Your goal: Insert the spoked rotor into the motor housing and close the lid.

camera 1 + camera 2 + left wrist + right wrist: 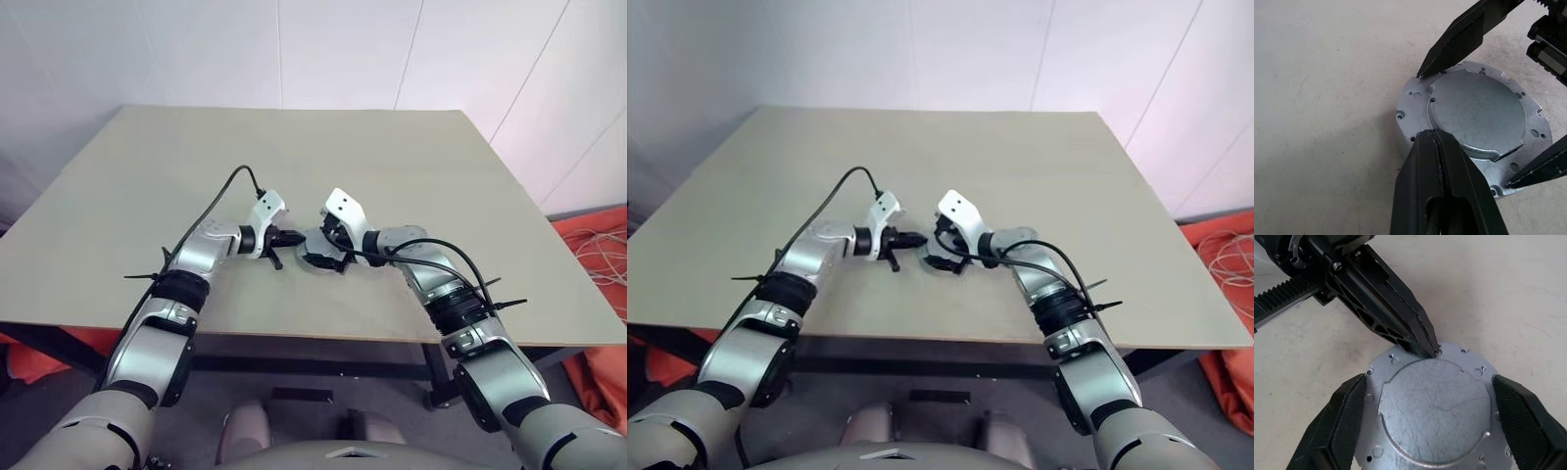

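A pale beige desk (411,196) stands against white walls, with orange fabric on the floor at about four o'clock past its right edge. Near the desk's front edge, roughly at its middle, sits the motor housing (1474,127), with the two arms meeting over it. It looks like a short round metal can in dull silver-grey. Its flat face is turned up, scratched, and carries a raised circular plate with small notches cut in its rim. A lower flange rings this plate, dotted with small holes and scalloped at its outer edge. No windings can be seen from here.

The left gripper (1430,348) is closed, both black fingers pressed together into one point. That tip rests on the flange at about twelve o'clock as the right wrist camera sees the disc, touching the edge of the raised plate.

The right gripper (1435,426) is spread wide. Its ribbed pads (1349,413) stand at nine and three o'clock just outside the housing's rim, beside it but not clearly pressing on it.
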Robot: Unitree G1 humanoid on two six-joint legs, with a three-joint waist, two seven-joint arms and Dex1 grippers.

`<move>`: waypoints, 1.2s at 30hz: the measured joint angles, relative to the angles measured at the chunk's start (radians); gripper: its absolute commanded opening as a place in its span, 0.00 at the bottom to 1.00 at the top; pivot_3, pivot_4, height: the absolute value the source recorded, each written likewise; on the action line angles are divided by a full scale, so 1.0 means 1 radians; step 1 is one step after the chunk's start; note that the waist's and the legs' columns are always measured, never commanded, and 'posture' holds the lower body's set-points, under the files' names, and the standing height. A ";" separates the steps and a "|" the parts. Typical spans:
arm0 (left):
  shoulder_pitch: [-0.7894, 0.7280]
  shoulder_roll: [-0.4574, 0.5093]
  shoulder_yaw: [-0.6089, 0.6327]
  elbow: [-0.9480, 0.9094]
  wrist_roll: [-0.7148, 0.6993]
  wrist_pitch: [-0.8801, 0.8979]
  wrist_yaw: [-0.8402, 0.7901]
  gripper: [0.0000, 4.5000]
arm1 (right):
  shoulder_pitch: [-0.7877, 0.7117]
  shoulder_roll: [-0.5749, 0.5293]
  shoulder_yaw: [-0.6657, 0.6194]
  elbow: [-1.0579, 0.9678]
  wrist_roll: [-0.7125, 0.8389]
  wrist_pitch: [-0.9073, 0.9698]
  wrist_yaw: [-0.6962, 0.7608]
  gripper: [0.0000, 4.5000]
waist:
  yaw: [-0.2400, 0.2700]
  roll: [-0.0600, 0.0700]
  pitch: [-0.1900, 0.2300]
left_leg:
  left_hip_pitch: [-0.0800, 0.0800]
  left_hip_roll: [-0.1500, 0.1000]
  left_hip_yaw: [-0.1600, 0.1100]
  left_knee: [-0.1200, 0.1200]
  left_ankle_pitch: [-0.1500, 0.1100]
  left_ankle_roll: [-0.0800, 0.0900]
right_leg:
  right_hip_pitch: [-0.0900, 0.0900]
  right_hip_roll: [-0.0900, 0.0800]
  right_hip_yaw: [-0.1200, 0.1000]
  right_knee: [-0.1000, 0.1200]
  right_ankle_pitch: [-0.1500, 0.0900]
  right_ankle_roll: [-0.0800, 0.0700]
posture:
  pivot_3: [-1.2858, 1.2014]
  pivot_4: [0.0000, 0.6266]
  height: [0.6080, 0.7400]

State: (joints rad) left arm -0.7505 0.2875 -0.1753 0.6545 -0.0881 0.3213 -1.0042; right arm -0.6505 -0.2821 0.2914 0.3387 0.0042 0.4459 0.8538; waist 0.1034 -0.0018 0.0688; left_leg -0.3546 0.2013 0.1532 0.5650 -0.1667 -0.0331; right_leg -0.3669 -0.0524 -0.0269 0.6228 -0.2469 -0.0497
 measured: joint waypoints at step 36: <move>0.004 0.010 -0.020 -0.011 -0.001 -0.042 -0.028 0.00 | -0.128 0.049 -0.766 0.059 0.474 1.157 -0.329 1.00 | 0.035 0.002 0.000 | -0.005 -0.002 0.001 -0.003 0.002 -0.003 | -0.004 -0.003 -0.002 -0.003 0.000 0.000 | 0.52 0.00 1.00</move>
State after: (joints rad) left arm -0.7462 0.2973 -0.1953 0.6433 -0.0886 0.2798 -1.0326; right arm -0.7787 -0.2328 -0.4745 0.3980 0.4780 1.6024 0.5247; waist 0.1381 0.0001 0.0687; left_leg -0.3596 0.1989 0.1540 0.5619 -0.1651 -0.0360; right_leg -0.3711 -0.0557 -0.0286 0.6200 -0.2470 -0.0495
